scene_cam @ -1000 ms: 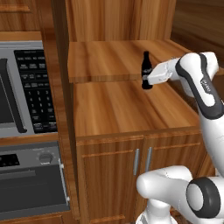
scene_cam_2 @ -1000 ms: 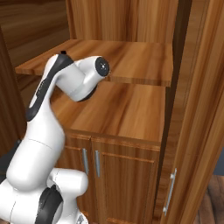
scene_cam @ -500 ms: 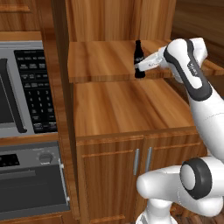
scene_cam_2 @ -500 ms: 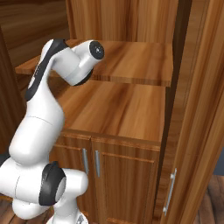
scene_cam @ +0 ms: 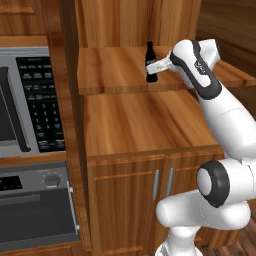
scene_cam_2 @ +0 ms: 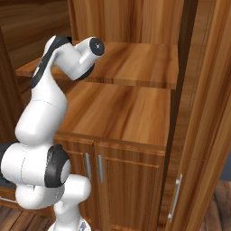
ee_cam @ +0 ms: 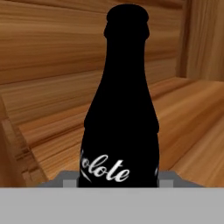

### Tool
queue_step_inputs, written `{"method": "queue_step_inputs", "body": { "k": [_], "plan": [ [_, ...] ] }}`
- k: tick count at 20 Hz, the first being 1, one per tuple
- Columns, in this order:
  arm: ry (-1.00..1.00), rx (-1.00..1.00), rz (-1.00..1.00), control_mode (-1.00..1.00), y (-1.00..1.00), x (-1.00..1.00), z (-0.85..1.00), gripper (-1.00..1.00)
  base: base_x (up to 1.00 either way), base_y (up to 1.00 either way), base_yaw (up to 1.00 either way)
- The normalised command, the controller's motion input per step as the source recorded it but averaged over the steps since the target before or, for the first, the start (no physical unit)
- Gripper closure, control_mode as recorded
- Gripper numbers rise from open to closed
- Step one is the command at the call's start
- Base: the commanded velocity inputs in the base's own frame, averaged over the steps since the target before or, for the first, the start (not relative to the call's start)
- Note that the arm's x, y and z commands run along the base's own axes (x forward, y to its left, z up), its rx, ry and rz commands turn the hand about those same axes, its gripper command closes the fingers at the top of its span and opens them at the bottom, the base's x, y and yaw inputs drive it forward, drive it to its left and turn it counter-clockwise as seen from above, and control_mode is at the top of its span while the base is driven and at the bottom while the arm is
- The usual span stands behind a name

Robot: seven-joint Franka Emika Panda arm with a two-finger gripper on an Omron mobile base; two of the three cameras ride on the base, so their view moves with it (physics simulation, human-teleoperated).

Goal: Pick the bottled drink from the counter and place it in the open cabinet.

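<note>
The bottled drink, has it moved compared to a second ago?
Yes. In the left base view the bottled drink, held by the gripper, has gone further back over the open cabinet's upper shelf, away from its front edge.

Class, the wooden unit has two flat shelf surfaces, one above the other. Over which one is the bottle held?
The upper shelf, the higher surface. The claw is shut on the bottled drink there; the lower shelf sits directly above the two-door cupboard.

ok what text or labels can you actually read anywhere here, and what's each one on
"olote": white script on the lower body of the bottled drink, hand view; its start is cut off at the bottle's left edge, so the full word cannot be told.
Keypad legends on the microwave, left base view: too small and blurred to read.
Marks on the oven control panel below it: unreadable.
</note>
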Motion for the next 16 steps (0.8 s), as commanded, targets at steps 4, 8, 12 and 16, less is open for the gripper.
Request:
{"method": "queue_step_inputs", "body": {
  "k": [4, 8, 12, 16],
  "plan": [
    [0.00, 0.00, -0.05, -1.00, 0.06, 0.54, -0.02, 1.00, 0.00, 0.00, 0.00],
    [-0.02, 0.01, 0.00, -1.00, 0.01, 0.40, -0.12, 1.00, 0.00, 0.00, 0.00],
    [-0.07, 0.01, 0.00, -1.00, 0.00, 0.31, -0.19, 1.00, 0.00, 0.00, 0.00],
    [-0.11, 0.01, 0.00, -1.00, 0.00, 0.32, -0.20, 1.00, 0.00, 0.00, 0.00]
  ]
}}
